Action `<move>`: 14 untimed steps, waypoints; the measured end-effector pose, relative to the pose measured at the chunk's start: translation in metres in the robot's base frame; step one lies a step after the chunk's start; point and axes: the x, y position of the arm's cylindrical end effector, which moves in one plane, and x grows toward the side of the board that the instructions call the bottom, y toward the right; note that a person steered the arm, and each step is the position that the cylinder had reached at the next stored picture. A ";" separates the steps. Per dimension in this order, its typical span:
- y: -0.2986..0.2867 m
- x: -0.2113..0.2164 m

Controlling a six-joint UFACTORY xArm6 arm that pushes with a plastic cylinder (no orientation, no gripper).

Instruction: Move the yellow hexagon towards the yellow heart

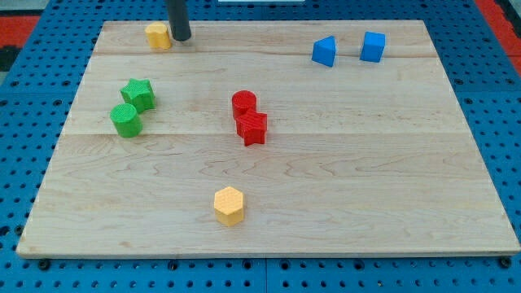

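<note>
The yellow hexagon (229,205) sits near the view's bottom, a little left of centre, on the wooden board (366,179). The yellow heart (158,36) lies at the view's top left, close to the board's far edge. My tip (181,37) is at the view's top left, right beside the yellow heart on its right side, touching or nearly touching it. The tip is far from the yellow hexagon, which lies well below it in the view.
A green star (139,94) and a green cylinder (125,120) sit at the view's left. A red cylinder (243,104) and a red star (252,127) touch near the centre. Two blue blocks (325,51) (374,46) sit at the top right.
</note>
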 end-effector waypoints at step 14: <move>0.061 0.288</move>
